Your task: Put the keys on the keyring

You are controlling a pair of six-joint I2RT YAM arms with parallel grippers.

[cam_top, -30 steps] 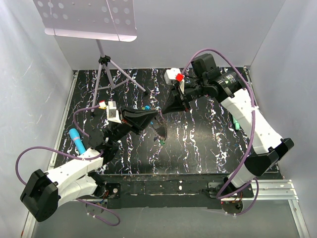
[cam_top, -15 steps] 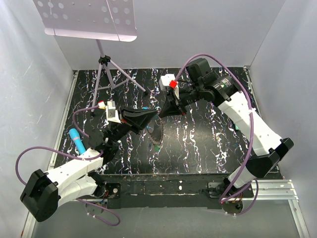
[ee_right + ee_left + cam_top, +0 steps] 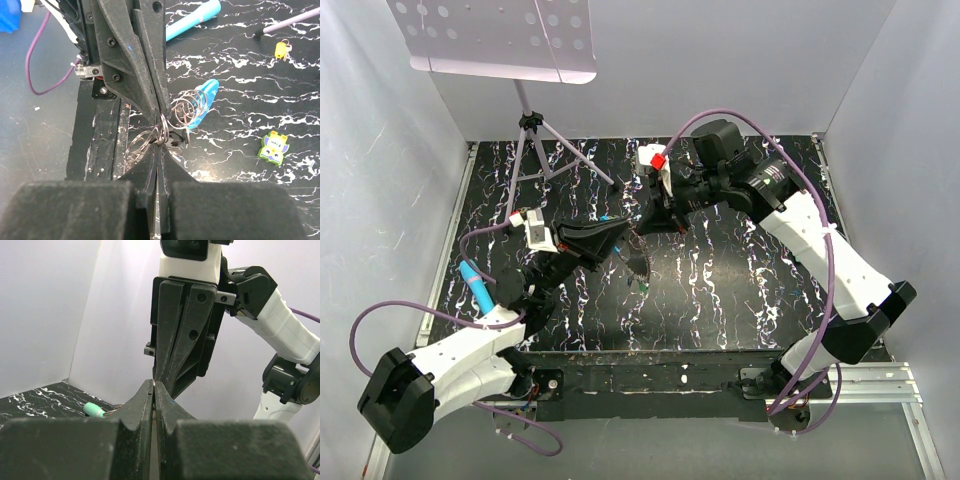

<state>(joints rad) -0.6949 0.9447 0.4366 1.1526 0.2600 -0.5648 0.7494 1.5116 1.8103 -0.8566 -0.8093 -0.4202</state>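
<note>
The left fingers (image 3: pixel 130 60) and right fingers (image 3: pixel 150 167) meet tip to tip, both clamped tight on the keyring (image 3: pixel 200 105) above the table (image 3: pixel 240 50)

The right end effector (image 3: pixel 159 146) partly hides the keyring (image 3: pixel 184 111).

Left arm (image 3: pixel 470 345) and right arm (image 3: pixel 810 225) reaching inward, both jaws shut, tips touching

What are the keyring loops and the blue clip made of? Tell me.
The keyring: thin silvery loops with bright glints, likely metal wire. The blue clip: even colour and a dull sheen, probably plastic.
</note>
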